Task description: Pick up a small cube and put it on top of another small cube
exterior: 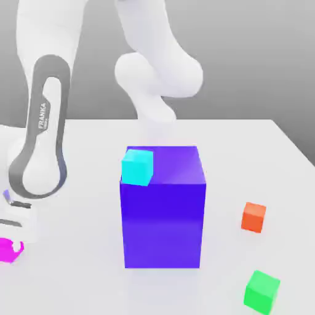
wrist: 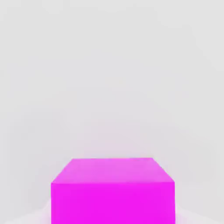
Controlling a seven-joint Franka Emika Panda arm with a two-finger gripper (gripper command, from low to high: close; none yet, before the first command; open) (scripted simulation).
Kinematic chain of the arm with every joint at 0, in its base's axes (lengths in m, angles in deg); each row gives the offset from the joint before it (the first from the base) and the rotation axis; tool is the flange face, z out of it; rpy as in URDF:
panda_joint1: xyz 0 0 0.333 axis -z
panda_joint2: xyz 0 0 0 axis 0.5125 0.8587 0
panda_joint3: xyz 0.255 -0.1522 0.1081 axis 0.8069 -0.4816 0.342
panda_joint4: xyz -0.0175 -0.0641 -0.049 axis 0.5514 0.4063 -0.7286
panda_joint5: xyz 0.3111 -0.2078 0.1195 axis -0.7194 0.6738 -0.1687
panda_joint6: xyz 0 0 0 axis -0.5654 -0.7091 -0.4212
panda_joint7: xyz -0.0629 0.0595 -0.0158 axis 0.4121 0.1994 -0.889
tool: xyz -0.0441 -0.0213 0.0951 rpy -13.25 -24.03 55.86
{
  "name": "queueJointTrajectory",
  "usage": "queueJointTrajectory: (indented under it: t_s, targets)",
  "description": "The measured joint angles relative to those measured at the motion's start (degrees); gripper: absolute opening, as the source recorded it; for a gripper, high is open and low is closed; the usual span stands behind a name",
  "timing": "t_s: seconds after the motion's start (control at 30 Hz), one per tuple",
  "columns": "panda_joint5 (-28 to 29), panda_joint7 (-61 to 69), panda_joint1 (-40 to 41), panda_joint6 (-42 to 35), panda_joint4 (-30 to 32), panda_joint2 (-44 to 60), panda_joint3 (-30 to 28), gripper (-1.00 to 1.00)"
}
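Four small cubes: magenta, cyan, orange-red and green, all plain and smooth, are sharing the scene with one big block.
Magenta cube: this glossy cube (exterior: 7, 252) is sitting low at the exterior view's left edge, under the gripper (exterior: 15, 247); in the hand view it is showing its top and one side face.
Jaws: they are pinching the magenta cube, with pale fingertips flanking it on both sides in the hand view.
Robot arm: the white arm with a grey-framed link (exterior: 46, 123) is reaching down along the exterior view's left, its hand hanging low beside the table surface.
Big block: a tall, deep blue-violet block (exterior: 162, 224) is standing upright near the middle of the exterior view.
Cyan cube: a bright cyan cube (exterior: 136, 167) is appearing over the block's upper corner toward the exterior view's left, overlapping its top and front edge.
Orange-red cube: this small cube (exterior: 253, 218) is resting well apart from the block, toward the exterior view's right.
Green cube: a vivid green cube (exterior: 261, 293) is lying nearer the camera than the orange-red one, turned at an angle.
Table: a pale, smooth table (exterior: 80, 283) is carrying the block.
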Motion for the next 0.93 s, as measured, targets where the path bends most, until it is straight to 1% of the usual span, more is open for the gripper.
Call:
queueJointTrajectory:
  t_s: [0.07, 0.1, 0.3, 0.6, 0.67, 0.73, 0.77, 0.93]
  targets:
    - [3.21, -2.68, -2.04, -2.74, 0.9, -3.8, -2.0, -1.0]
    - [4.26, -4.68, -4.21, -3.55, 0.89, -4.66, -1.44, -1.0]
    - [8.73, -16.52, -17.83, -6.23, 0.32, -7.17, 4.71, -1.0]
    - [15.04, -32.59, -34.29, -8.4, 1.15, -11.1, 14.29, -1.0]
    - [16.3, -36.06, -37.79, -7.89, 0.64, -10.3, 16.55, -1.0]
    - [17.8, -39.56, -41.39, -5.77, -0.84, -6.85, 18.62, -1.0]
    - [18.61, -41.31, -43.57, -4.01, -1.96, -4.03, 19.23, 1.0]
    - [18.61, -41.31, -43.57, -4.01, -1.96, -4.03, 19.23, 1.0]
